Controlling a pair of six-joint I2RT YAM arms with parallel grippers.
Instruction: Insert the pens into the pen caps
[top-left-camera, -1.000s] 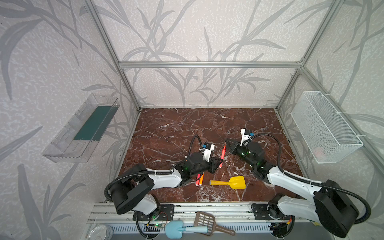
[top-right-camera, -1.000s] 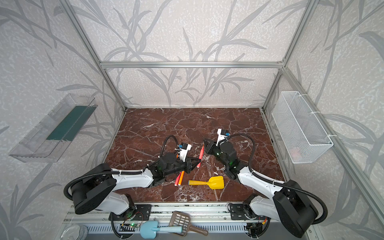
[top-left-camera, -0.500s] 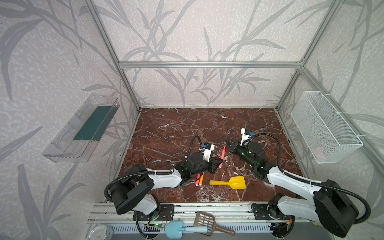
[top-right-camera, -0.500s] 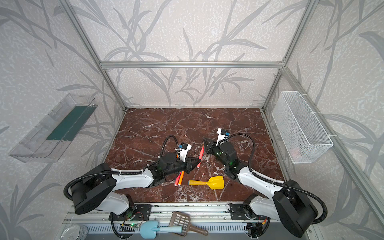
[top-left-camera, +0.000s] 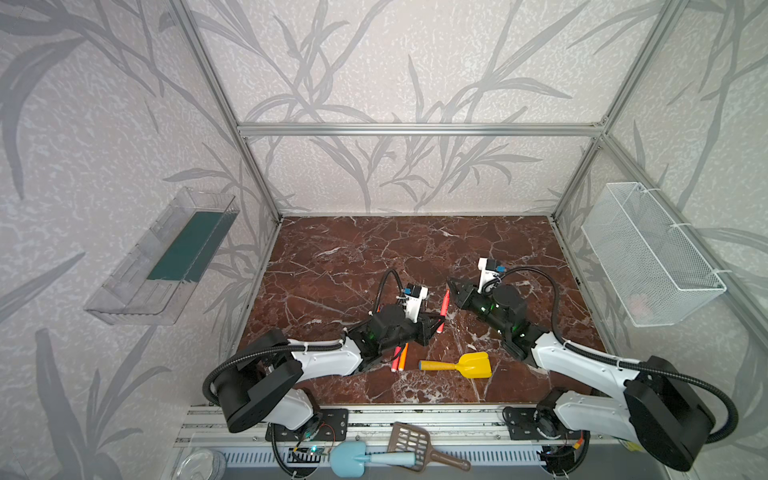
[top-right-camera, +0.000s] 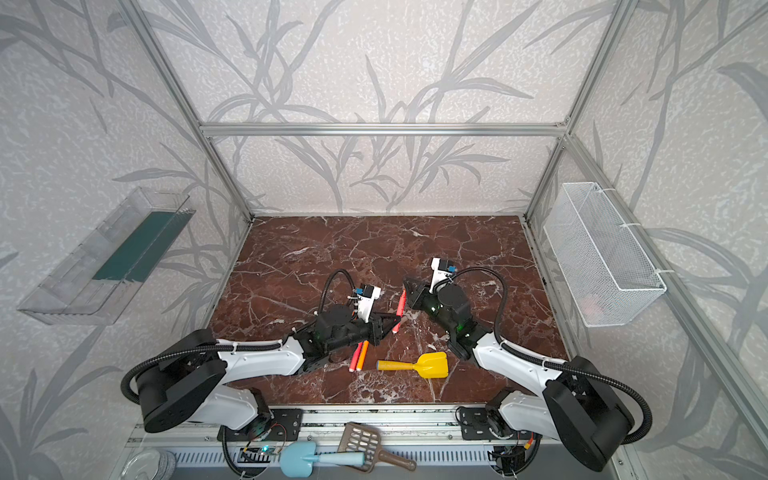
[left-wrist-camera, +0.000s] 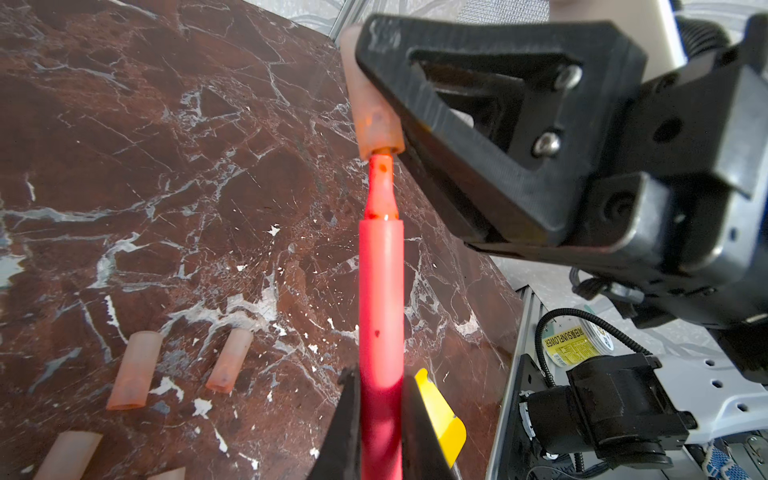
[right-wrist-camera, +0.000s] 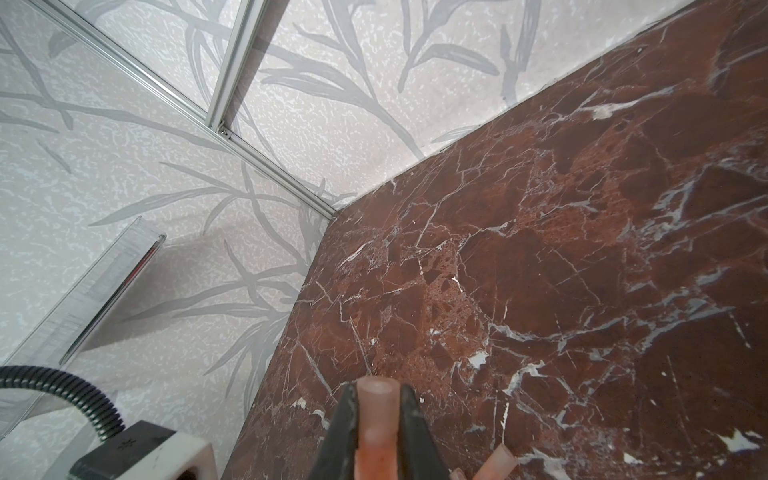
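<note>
My left gripper (left-wrist-camera: 380, 384) is shut on a red-pink pen (left-wrist-camera: 380, 291), which points up and away from it. The right gripper (right-wrist-camera: 377, 395) is shut on a translucent pinkish pen cap (right-wrist-camera: 377, 419). In the left wrist view the pen's tip sits just inside the mouth of that cap (left-wrist-camera: 376, 124), and its narrow neck shows below. In both top views the grippers meet mid-table around the pen (top-left-camera: 445, 302) (top-right-camera: 401, 305). Loose pen caps (left-wrist-camera: 135, 372) (left-wrist-camera: 230, 359) lie on the marble. A red pen (top-left-camera: 395, 358) and an orange pen (top-left-camera: 403, 354) lie under the left arm.
A yellow toy shovel (top-left-camera: 461, 365) lies near the front, between the arms. A white wire basket (top-left-camera: 648, 253) hangs on the right wall and a clear tray (top-left-camera: 166, 257) on the left wall. Two scoops (top-left-camera: 374, 457) lie on the rail in front of the table.
</note>
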